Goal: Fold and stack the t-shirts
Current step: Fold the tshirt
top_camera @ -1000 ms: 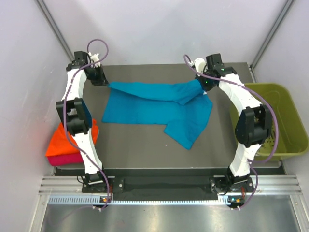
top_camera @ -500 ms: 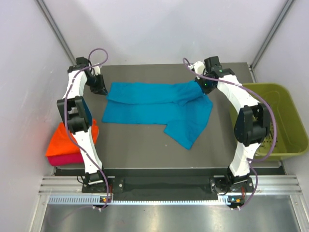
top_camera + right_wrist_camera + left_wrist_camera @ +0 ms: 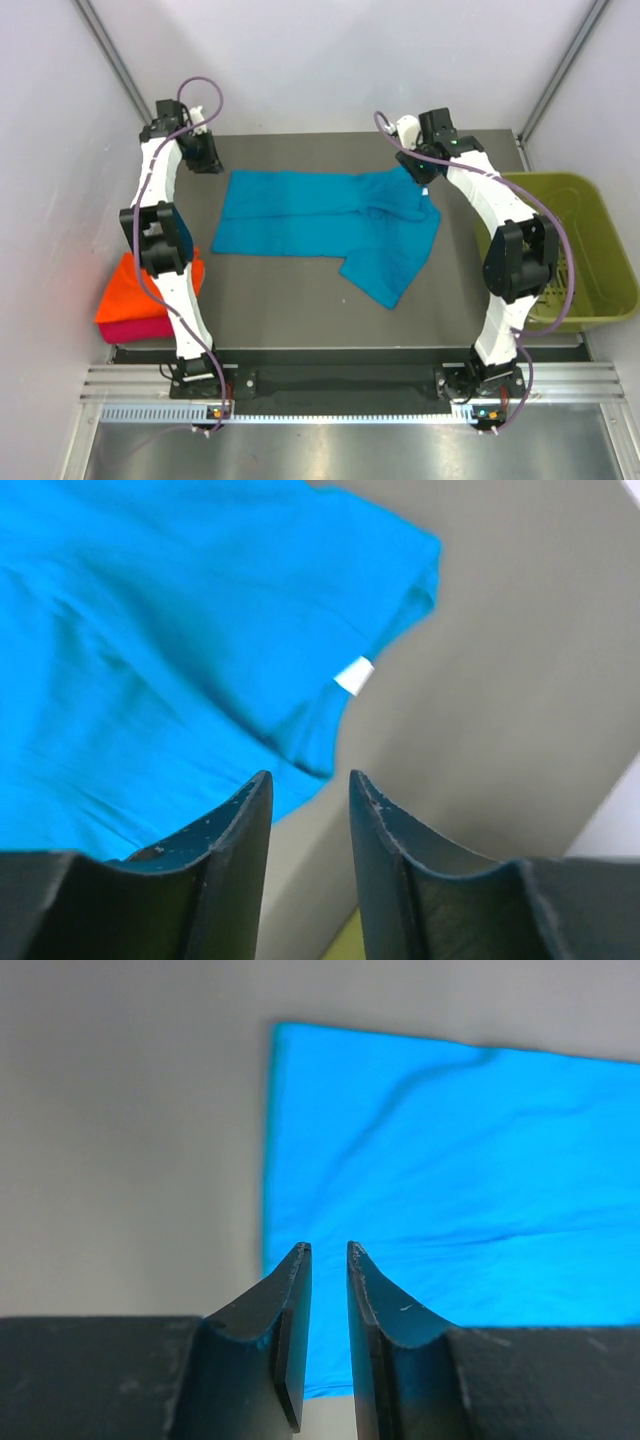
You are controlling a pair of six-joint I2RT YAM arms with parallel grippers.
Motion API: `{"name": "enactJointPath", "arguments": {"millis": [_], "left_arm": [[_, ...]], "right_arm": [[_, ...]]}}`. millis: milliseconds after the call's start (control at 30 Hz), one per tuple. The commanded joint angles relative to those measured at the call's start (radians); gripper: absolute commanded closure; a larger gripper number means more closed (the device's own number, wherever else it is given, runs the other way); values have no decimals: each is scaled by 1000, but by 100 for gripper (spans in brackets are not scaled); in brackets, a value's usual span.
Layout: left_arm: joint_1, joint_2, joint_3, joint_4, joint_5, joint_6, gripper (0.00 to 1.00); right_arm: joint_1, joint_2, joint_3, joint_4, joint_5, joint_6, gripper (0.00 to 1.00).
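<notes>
Nearest, left of the teal t-shirt (image 3: 310,215) and well apart from it, the orange t-shirt (image 3: 140,285) is seen folded on top of the magenta t-shirt (image 3: 135,328) at the counter (image 3: 270,300) edge. The teal t-shirt is laid across mid-counter, only partly folded, with one flap splayed toward the near right. To its right an olive basket (image 3: 545,178) is noted. At its far left corner the left claw (image 3: 328,1250) is held just off the cloth, fingers barely parted, nothing between them. At its far right corner, by the white neck label (image 3: 353,674), the right claw (image 3: 310,778) is spread wider and also empty. The step is judged to be mid-fold on the teal t-shirt. Fresh pinches on the far corners are probably called for next, and the splayed flap must be tucked in before stacking.
</notes>
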Motion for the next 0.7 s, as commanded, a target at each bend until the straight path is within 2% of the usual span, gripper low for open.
{"name": "enactJointPath", "arguments": {"millis": [0,233,433,667], "left_arm": [[-83,-19,-20,24,103,-45,75],[-130,56,-77,61,186,-103,80],[-130,105,-88,54,167,-112,85],[-130,71,-184,67,180,-145,86]], "right_arm": [[73,-8,43,-2,-95,-18,61],[116,127,97,-53,-286,-15,60],[130,220,134,-65,-296,-51,70],[133,265,141,-65,-288,-52,69]]}}
